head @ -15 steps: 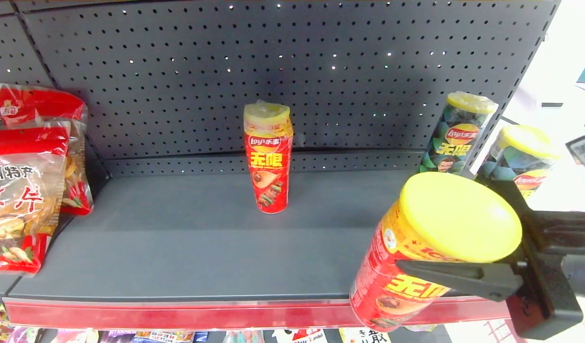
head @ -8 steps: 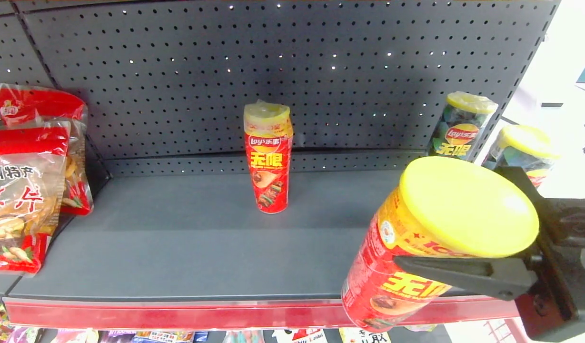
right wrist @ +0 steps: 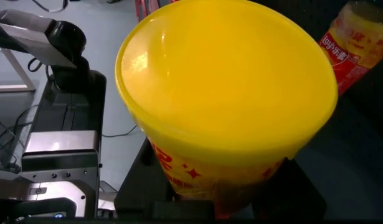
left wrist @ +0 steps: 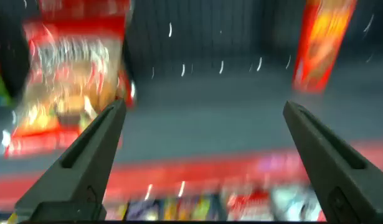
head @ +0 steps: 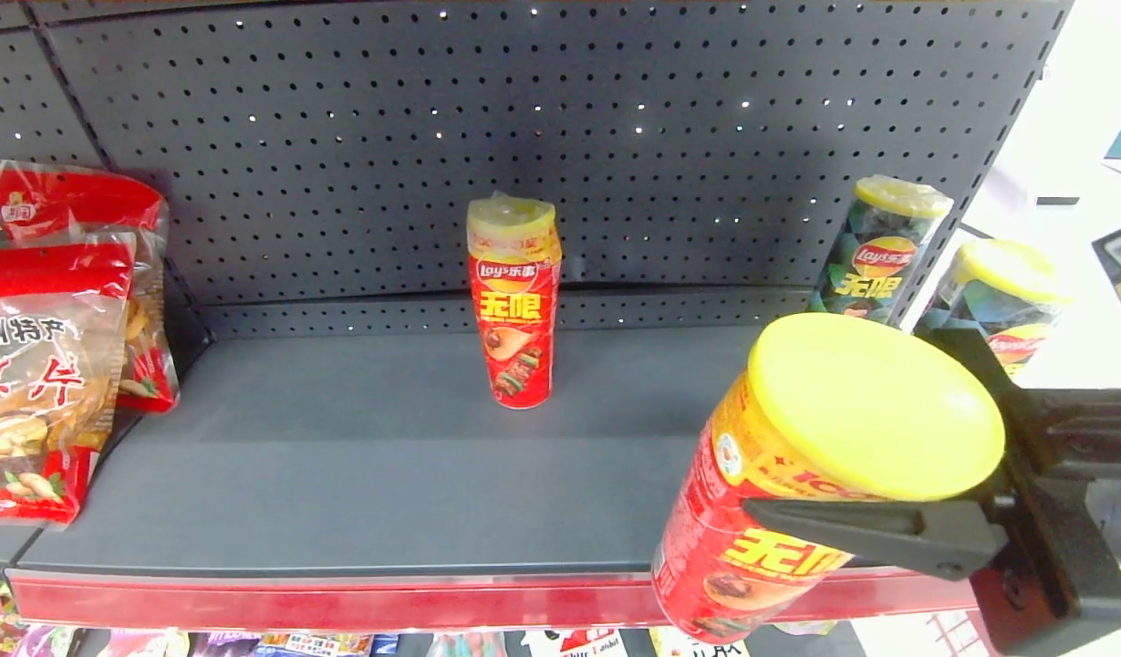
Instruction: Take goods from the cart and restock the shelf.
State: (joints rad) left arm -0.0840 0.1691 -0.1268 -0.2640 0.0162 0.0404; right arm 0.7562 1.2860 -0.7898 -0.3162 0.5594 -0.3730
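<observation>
Our left gripper (left wrist: 203,107) hangs wide open with nothing in it, facing the shelf (head: 341,474) near the snack bags (head: 49,365) at its left end. At mid-shelf, near the back, one red can (head: 514,306) stands upright. Further right, our right gripper (head: 852,424) is clamped just under the yellow lid of a second red can (head: 761,547), which is held at the shelf's front right with its base level with the red front edge (head: 341,598). Its long axis runs near upright, lid on top, leaning so the lid sits right of the base. We judge the base could catch that edge going in. Gripped so high, the can could swing or slip, and if released on the lean it may topple. Two dark cans (head: 884,251) at the far right could be knocked.
</observation>
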